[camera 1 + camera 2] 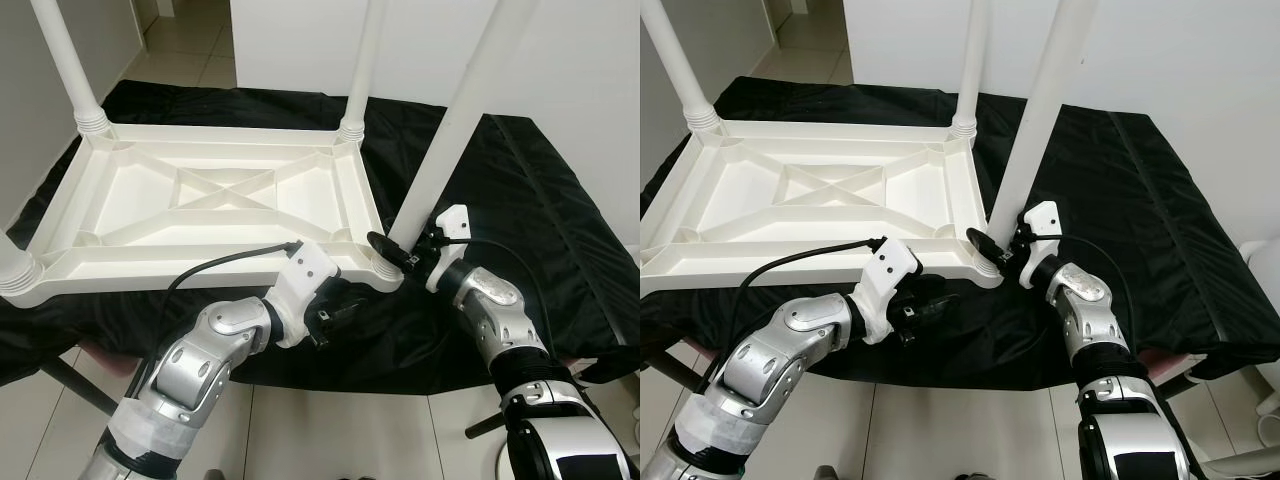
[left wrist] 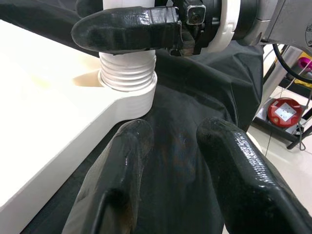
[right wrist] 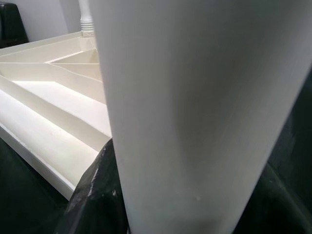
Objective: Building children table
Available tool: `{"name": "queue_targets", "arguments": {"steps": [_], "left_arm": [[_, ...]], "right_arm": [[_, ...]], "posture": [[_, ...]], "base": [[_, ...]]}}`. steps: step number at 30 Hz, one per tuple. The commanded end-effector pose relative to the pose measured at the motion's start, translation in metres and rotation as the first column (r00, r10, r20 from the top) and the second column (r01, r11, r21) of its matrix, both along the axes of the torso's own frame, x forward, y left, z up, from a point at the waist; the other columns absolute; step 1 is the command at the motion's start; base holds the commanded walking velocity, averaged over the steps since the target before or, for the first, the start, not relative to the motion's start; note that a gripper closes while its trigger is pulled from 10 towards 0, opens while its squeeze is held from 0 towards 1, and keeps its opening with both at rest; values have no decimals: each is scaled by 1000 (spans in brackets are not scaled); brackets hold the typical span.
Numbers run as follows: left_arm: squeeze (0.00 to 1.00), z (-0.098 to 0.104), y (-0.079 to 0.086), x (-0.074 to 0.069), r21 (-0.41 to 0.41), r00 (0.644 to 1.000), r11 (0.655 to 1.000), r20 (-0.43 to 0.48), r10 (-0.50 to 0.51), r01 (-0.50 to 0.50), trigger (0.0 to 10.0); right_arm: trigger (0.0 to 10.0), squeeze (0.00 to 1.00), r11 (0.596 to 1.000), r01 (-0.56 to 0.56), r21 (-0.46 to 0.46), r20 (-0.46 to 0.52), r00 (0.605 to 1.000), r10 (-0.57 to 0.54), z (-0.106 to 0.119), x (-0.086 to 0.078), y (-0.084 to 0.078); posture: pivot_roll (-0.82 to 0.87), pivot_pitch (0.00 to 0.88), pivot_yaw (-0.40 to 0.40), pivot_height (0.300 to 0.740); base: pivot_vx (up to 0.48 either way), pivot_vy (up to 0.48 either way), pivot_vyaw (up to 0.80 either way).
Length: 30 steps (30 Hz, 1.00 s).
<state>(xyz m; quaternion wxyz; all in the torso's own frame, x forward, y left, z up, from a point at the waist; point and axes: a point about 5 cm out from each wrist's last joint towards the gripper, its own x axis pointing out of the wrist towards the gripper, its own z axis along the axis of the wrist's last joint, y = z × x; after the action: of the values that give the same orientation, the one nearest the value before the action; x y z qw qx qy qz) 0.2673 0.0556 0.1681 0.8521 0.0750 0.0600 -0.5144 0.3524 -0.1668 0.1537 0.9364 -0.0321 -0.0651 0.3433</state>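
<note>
The white tabletop (image 1: 200,200) is lying upside down on a black cloth (image 1: 540,220), its near edge running close to the cloth's front edge. The right gripper (image 1: 392,252) is clamping the base of a white leg (image 1: 450,130) that is standing tilted in the near right corner socket (image 2: 127,83). The left gripper (image 2: 178,146) is hovering just beside that corner over bare cloth, its 2 fingers (image 2: 122,170) parted and holding nothing. 3 other legs are standing in their corners.
</note>
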Motion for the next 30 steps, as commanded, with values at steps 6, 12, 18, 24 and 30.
{"name": "queue_targets", "arguments": {"steps": [6,12,18,24,30], "left_arm": [[0,-1,7,2,-3,999,999,-1,47,-47,10000],[0,-1,3,1,-14,999,999,-2,45,-45,10000],[0,-1,4,4,-11,999,999,6,47,-47,10000],[0,0,10,10,-12,998,998,11,64,-64,10000],[0,1,8,13,-16,998,998,17,54,-54,10000]], "right_arm": [[10000,0,981,194,-12,-90,977,-194,-24,-3,3],[10000,0,953,302,-17,-108,947,-302,-30,-5,11],[10000,0,871,486,69,-170,866,-469,-34,-14,23],[10000,0,709,693,129,-218,717,-662,-38,-31,45],[10000,0,702,692,169,-181,721,-669,-26,-33,53]], "posture": [[66,48,-63,740],[61,30,-60,740],[55,15,-61,740],[39,2,-52,740],[25,0,-43,740]], "base": [[0,0,0],[0,0,0],[0,0,0],[0,0,0],[0,0,0]]}}
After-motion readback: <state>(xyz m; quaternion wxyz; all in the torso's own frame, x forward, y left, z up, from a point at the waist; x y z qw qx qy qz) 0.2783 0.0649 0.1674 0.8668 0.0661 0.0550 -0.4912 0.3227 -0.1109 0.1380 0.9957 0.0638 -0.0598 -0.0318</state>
